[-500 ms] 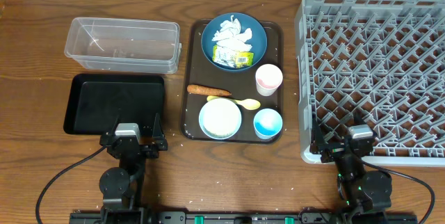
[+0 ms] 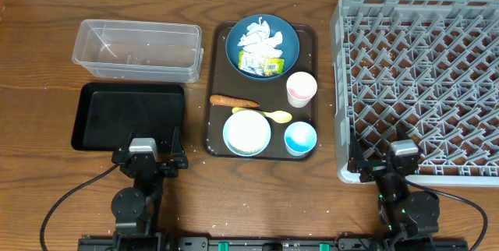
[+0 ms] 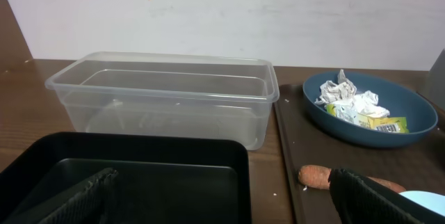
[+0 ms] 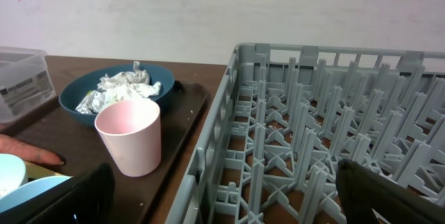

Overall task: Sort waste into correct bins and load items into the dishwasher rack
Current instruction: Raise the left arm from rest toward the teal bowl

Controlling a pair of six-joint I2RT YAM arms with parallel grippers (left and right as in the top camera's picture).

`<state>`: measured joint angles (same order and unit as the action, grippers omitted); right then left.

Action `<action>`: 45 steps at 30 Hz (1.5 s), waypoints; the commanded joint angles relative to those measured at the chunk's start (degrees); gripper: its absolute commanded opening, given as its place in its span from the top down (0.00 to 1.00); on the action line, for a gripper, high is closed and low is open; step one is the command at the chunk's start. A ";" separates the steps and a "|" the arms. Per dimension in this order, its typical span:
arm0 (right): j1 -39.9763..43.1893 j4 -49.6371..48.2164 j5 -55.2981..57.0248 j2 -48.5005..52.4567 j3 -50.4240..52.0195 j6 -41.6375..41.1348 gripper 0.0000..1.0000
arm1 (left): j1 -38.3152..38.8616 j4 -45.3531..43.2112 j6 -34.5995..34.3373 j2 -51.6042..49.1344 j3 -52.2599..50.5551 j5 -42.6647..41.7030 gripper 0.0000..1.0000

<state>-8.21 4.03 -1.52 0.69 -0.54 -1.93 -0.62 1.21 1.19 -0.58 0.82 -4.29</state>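
The dark-blue plate (image 2: 291,43) holds crumpled white tissues (image 2: 261,34) and a yellow-green wrapper (image 2: 262,65). Below it lie the orange carrot (image 2: 234,101), pale yellow spoon (image 2: 270,114), light-blue bowl (image 2: 247,133), small light-blue cup (image 2: 301,138) and pink cup (image 2: 302,89). The clear tub (image 2: 137,48) and black tray (image 2: 129,116) are on the left, and the grey rack (image 2: 413,72) is on the right. My left gripper (image 2: 147,157) is open and empty above the black tray's near edge. My right gripper (image 2: 392,161) is open and empty at the rack's near-left corner (image 4: 229,154).
All the dishes and waste sit on a dark brown serving tray (image 2: 218,79) in the middle. Small white grains are scattered on the wood around it. A pale wall stands behind the table. The wrist views show the carrot (image 3: 316,176) and pink cup (image 4: 129,136) close by.
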 commanded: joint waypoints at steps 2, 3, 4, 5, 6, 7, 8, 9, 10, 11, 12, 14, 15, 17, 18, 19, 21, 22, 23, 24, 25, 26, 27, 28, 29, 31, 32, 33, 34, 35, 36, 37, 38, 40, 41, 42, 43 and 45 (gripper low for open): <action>0.59 0.04 0.02 -0.39 0.22 -0.57 0.01 | 0.22 2.40 0.28 0.31 -0.59 -0.85 0.02; 0.59 0.04 0.02 -0.39 0.22 -0.59 0.01 | 0.22 2.40 0.28 0.31 -0.59 -0.85 0.02; 0.59 0.04 0.02 -0.39 0.22 -0.59 0.01 | 0.22 2.40 0.28 0.31 -0.59 -0.85 0.02; 0.59 0.04 0.02 -0.39 0.22 -0.57 0.01 | 0.22 2.40 0.28 0.31 -0.59 -0.85 0.02; 0.59 0.04 0.59 -0.39 0.22 -0.55 0.01 | 0.22 2.40 0.31 0.31 -0.59 -0.85 0.02; 0.61 0.02 1.40 -0.39 0.22 -0.57 0.01 | 0.22 2.40 0.28 0.31 -0.59 -0.85 0.02; 0.66 0.04 2.19 -0.39 0.22 -0.57 0.01 | 0.22 2.40 0.28 0.31 -0.59 -0.85 0.02; 0.66 0.00 2.67 -0.39 0.22 -0.57 0.01 | 0.22 2.40 0.28 0.31 -0.59 -0.87 0.02; 0.66 -0.31 2.80 -0.39 0.22 -0.57 0.01 | 0.22 2.40 0.28 0.31 -0.59 -0.87 0.02; 0.66 -0.39 2.80 -0.39 0.22 -0.57 0.01 | 0.22 2.38 0.28 0.31 -0.59 -0.90 0.02; 0.66 -0.39 2.84 -0.39 0.22 -0.57 0.01 | 0.22 2.40 0.28 0.31 -0.59 -0.90 0.02; 0.66 -0.50 3.23 -0.39 0.22 -0.57 0.01 | 0.22 2.40 0.28 0.31 -0.59 -0.87 0.02; 0.66 -1.07 3.21 -0.39 0.22 -0.61 0.01 | 0.22 2.40 0.28 0.31 -0.59 -0.90 0.02; 0.63 -3.78 1.92 -0.39 0.22 -0.61 0.01 | 0.22 2.47 0.26 0.11 -0.59 -1.11 0.02; 0.63 -5.49 1.01 -0.39 0.22 -0.61 0.01 | 0.22 2.45 0.28 -0.20 -0.59 -1.09 0.02; 0.63 -8.07 -0.33 -0.39 0.22 -0.61 0.01 | 0.22 2.40 0.31 -0.57 -0.59 -1.09 0.02; 0.66 -13.49 -1.92 -0.39 0.22 -0.55 0.01 | 0.22 2.36 0.31 -1.01 -0.59 -1.11 0.02; 0.66 -16.22 -1.92 -0.39 0.17 -0.48 0.01 | 0.22 2.21 0.31 -1.18 -0.50 -1.40 0.02; 0.66 -17.94 -1.92 -0.39 0.09 0.09 0.01 | 0.22 2.19 0.31 -1.22 -0.35 -2.05 0.02; 0.66 -20.02 -1.92 -0.39 -0.20 1.03 0.01 | 0.22 2.08 0.31 -1.22 0.09 -2.99 0.02; 0.66 -21.62 -1.92 -0.39 -0.68 2.03 0.01 | 0.22 1.53 0.28 -1.22 0.68 -3.82 0.02; 0.66 -22.62 -1.88 -0.39 -1.29 2.99 0.01 | 0.22 0.70 0.28 -1.22 1.49 -4.42 0.02; 0.70 -23.28 -1.68 -0.31 -2.21 4.31 0.01 | 0.22 -0.59 0.26 -1.22 2.64 -4.57 0.02; 0.76 -23.34 -1.68 -0.17 -3.48 5.86 0.01 | 0.22 -1.79 0.26 -1.33 3.82 -4.48 0.02; 0.81 -23.21 -1.53 0.13 -4.72 7.17 0.01 | 0.22 -2.86 0.26 -1.68 5.27 -4.09 0.02; 0.81 -22.64 -1.27 1.60 -8.02 10.91 0.01 | 0.22 -4.98 0.28 -3.76 9.20 -2.75 0.02; 0.81 -22.51 -1.27 2.64 -9.51 12.76 0.01 | 0.22 -5.68 0.28 -5.31 11.08 -2.27 0.02; 0.81 -22.45 -1.27 4.00 -11.06 14.60 0.01 | 0.22 -6.34 0.28 -7.26 13.05 -2.12 0.02; 0.81 -22.47 -1.27 5.97 -12.90 16.76 0.01 | 0.22 -6.73 0.28 -10.01 15.65 -2.14 0.02; 0.81 -22.45 -1.27 7.98 -14.53 18.38 0.01 | 0.22 -6.69 0.31 -12.68 18.10 -2.16 0.02; 0.81 -22.43 -1.27 11.04 -16.81 19.80 0.01 | 0.22 -6.67 0.28 -16.17 21.09 -2.38 0.02; 0.81 -22.34 -1.31 13.55 -18.64 20.28 0.01 | 0.22 -6.67 0.28 -19.91 24.20 -2.97 0.02; 0.81 -21.90 -1.31 16.22 -20.61 20.28 0.01 | 0.24 -6.67 0.28 -22.84 26.53 -3.63 0.02; 0.81 -19.28 -1.84 22.23 -25.40 20.46 0.01 | 0.24 -6.43 0.28 -31.06 33.05 -5.84 0.02; 0.81 -17.27 -1.99 25.49 -28.13 20.46 0.01 | 0.26 -5.90 0.28 -35.87 36.83 -7.17 0.02; 0.79 -14.95 -1.99 28.72 -30.93 20.46 0.01 | 0.46 -5.03 0.28 -40.06 40.22 -7.78 0.02; 0.79 -12.41 -1.99 31.95 -33.83 20.46 0.01 | 0.92 -3.56 0.28 -45.07 44.46 -8.09 0.02; 0.79 -7.41 -2.47 37.18 -38.99 20.48 0.01 | 2.21 0.07 0.28 -53.59 52.24 -8.24 0.02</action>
<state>-8.21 -6.37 -3.16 32.38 -33.74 16.86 0.10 -1.17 1.34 -44.49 44.47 -10.26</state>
